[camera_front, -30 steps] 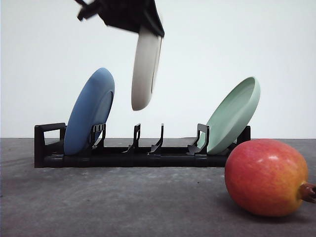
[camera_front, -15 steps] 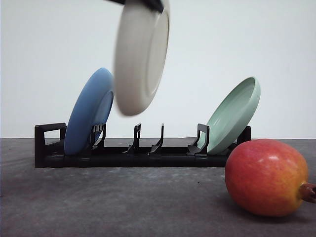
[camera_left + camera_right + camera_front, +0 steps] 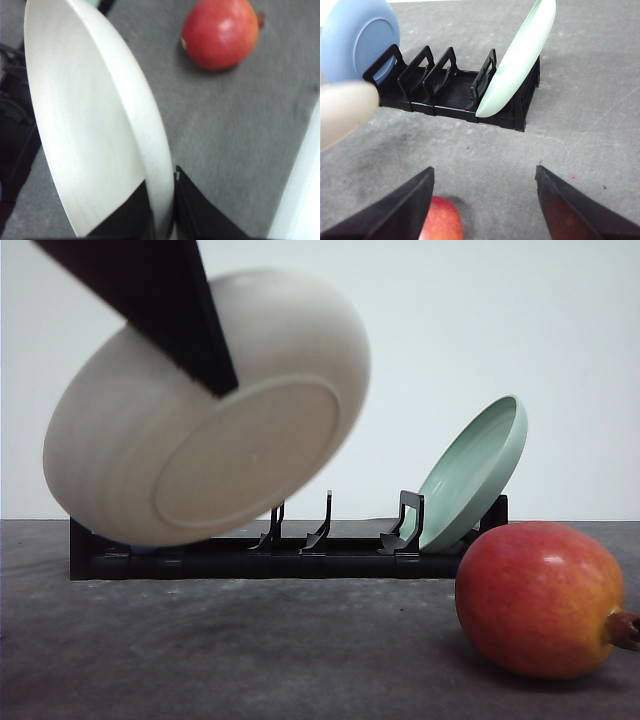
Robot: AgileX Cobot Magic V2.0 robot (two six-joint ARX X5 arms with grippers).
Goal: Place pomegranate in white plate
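We hold the white plate off the tabletop in our left pincer, whose fingers are pinching the rim from both sides, one on the inner face and one on the underside. In the front view the plate hangs tilted, its foot ring turned toward the camera, in front of the black rack. It touches nothing but the pincer. So the plate is out of the rack but not yet laid down, and we judge this the first half of the job, with the setting-down unfinished.

The pomegranate lies on the tabletop, near the front and to the right, apart from the rack and untouched. The left wrist view shows it well clear of the plate, with bare grey surface between them.

Our right pincer hangs spread wide above the tabletop, holding nothing; the pomegranate sits just beside its one finger, and the rack lies beyond, with the blue plate and the green plate leaning in their slots.

What is left, as we judge it: lay the plate flat on open tabletop, let go, then close the right pincer on the pomegranate, lift it and set it in the plate.
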